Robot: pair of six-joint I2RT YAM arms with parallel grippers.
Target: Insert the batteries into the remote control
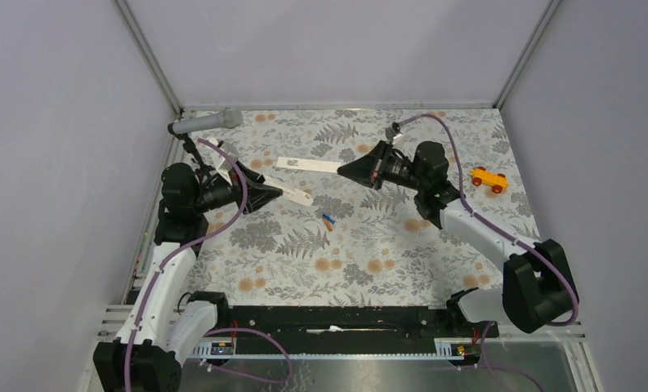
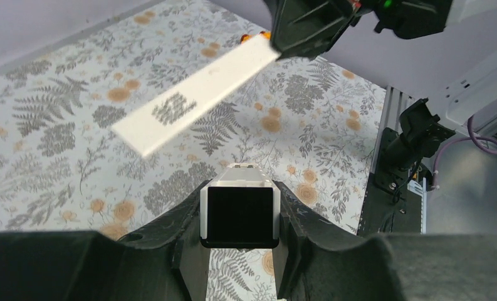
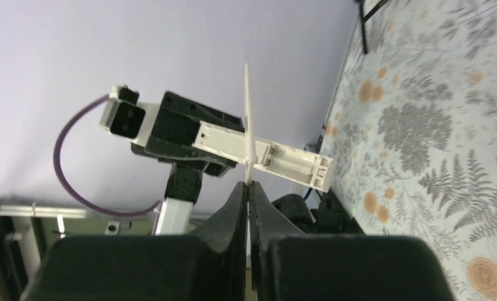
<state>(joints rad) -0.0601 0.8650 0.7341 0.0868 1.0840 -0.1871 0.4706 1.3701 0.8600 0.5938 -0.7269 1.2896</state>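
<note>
The left claw [image 1: 279, 194] holds the remote control [image 1: 297, 196], its long side pointing right; the right claw [image 1: 341, 170] is pinched shut on the thin white cover [image 1: 308, 165] — the batteries [image 1: 328, 220] lie on the mat [image 1: 386, 253], nearer, between both claws.

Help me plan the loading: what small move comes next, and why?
Probably the right gripper should lay its cover on the table: the left gripper holds the remote, slot open and empty, and the batteries lie loose on the table, needing a free gripper.
</note>
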